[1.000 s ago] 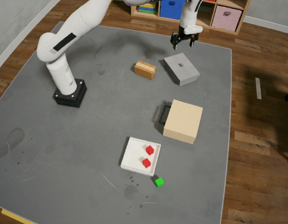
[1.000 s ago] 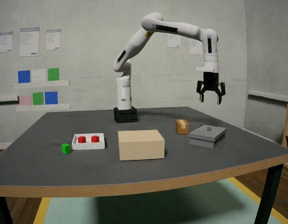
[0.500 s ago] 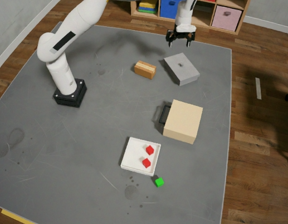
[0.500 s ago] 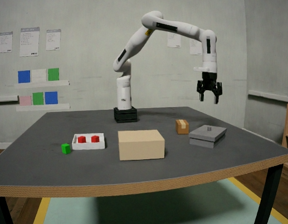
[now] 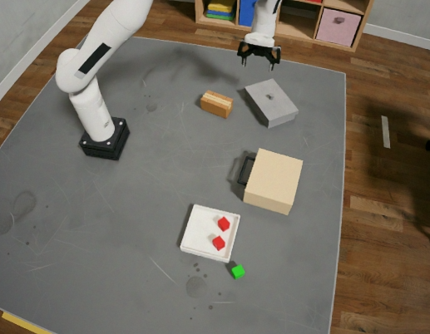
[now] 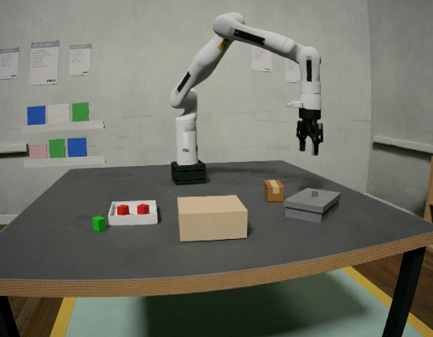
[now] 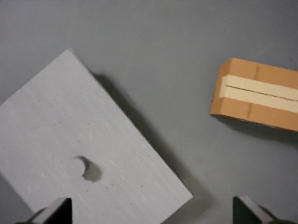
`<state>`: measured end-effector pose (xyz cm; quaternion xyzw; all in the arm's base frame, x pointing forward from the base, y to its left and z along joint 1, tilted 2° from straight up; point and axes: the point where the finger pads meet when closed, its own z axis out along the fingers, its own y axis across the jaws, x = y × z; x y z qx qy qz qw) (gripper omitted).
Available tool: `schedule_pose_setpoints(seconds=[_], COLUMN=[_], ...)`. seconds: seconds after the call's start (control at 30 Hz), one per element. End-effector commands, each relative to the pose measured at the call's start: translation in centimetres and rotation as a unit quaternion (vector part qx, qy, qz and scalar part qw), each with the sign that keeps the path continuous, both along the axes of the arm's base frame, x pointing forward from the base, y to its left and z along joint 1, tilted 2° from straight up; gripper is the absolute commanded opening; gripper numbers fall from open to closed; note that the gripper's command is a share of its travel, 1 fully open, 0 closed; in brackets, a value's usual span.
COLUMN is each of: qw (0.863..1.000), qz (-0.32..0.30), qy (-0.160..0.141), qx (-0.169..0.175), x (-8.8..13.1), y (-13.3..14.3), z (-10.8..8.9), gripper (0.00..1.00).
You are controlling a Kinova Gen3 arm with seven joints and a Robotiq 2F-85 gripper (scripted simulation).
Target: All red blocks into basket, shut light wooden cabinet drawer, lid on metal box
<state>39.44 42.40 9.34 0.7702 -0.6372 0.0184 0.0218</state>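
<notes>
Grey worktop (image 6: 75, 251) is carrying everything, with the white arm (image 6: 251, 39) standing on a black base (image 6: 201, 178) at its far side. Its end effector (image 6: 309, 148) is hanging in the air with jaws spread wide and nothing between them, above and just beyond the metal box (image 6: 303, 215), at the right of the exterior view.

Next in size, the light wooden cabinet (image 6: 212, 218) is sitting near the middle, closer to the near edge. In the top view, a dark drawer handle (image 5: 244, 169) is showing beside the cabinet (image 5: 274, 179); whether the drawer is fully in I cannot tell.

The metal box is lying to the right of the cabinet, and its lid (image 6: 313, 199) is resting on top with a small knob (image 6: 314, 193) at its centre. In the wrist view the lid (image 7: 75, 150) is filling the lower left, with a cardboard box (image 7: 257, 95) to its right, apart from it.

The white basket (image 6: 131, 220) is sitting left of the cabinet and holding two red blocks (image 6: 123, 209) (image 6: 143, 208), both inside its walls. A green block (image 6: 99, 223) is lying just outside the basket's left corner.
</notes>
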Motion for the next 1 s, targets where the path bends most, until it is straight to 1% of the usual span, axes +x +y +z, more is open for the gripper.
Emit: schedule_pose_setpoints(seconds=[0.0, 0.1, 0.2, 0.37, 0.43, 0.53, 0.67, 0.8, 0.93, 0.97], qw=[0.998, 0.993, 0.985, 0.964, 0.964, 0.946, 0.919, 0.887, 0.852, 0.852], qz=[-0.066, -0.119, -0.174, -0.267, -0.267, -0.322, -0.394, -0.461, -0.523, -0.523], qy=[-0.009, -0.012, -0.015, -0.020, -0.020, -0.023, -0.026, -0.029, -0.032, -0.032], qx=[0.002, 0.001, 0.001, 0.001, 0.001, 0.001, 0.002, 0.003, 0.004, 0.004], x=[-1.0, -1.9, -2.7, -4.1, -4.1, -4.8, -5.8, -6.7, -7.5, -7.5], y=[-0.4, -0.8, -1.3, -2.2, -2.2, -2.7, -3.6, -4.4, -5.2, -5.2], z=[0.1, 0.1, 0.1, 0.1, 0.1, 0.1, 0.1, 0.2, 0.2, 0.2], gripper=[1.00, 1.00, 1.00, 1.00, 1.00, 1.00, 1.00, 1.00, 1.00, 1.00])
